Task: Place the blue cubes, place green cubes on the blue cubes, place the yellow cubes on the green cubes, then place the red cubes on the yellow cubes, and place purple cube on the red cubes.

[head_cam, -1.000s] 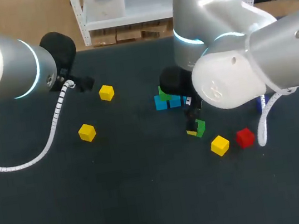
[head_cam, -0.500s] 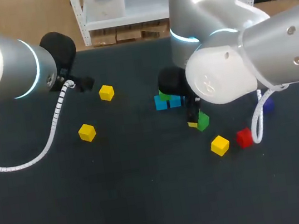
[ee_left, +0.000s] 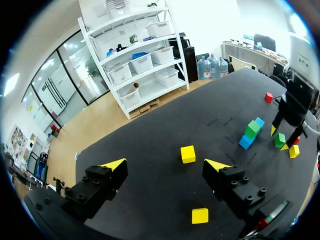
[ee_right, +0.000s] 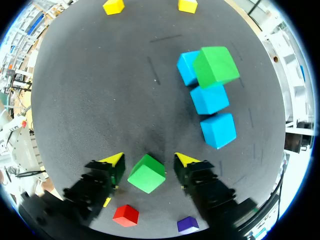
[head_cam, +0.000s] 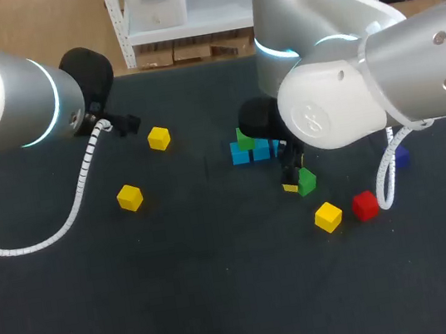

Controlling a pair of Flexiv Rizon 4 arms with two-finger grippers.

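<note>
The worktop [head_cam: 226,301] is showing a dark, matt, faintly grainy surface. The green cube [ee_right: 146,173] is looking smooth and softly matt. The right arm [head_cam: 340,107] is gleaming in glossy silver, and the right claw [ee_right: 149,159] is looking like matt black plastic.

Blue cubes [ee_right: 210,99]: 3, close together in 1 row on the worktop [head_cam: 226,301].
Green cubes: 2. 1 green cube [ee_right: 216,66] sits on top of the end and middle blue cubes of the row; the other green cube [ee_right: 146,173] is off the row, near its opposite end.
Yellow cubes: 3. 1 yellow cube [head_cam: 159,138] and a second yellow cube [head_cam: 129,198] lie well apart from the row, on the left arm's side; a third yellow cube [head_cam: 328,217] lies just beside a red one.
Red cubes: 2, 1 of them hidden in the head view.
Purple cubes: 1, the purple cube [head_cam: 400,155], partly hidden in the head view.
Cubes resting on another cube: 1.
Cubes in all: 11.
</note>
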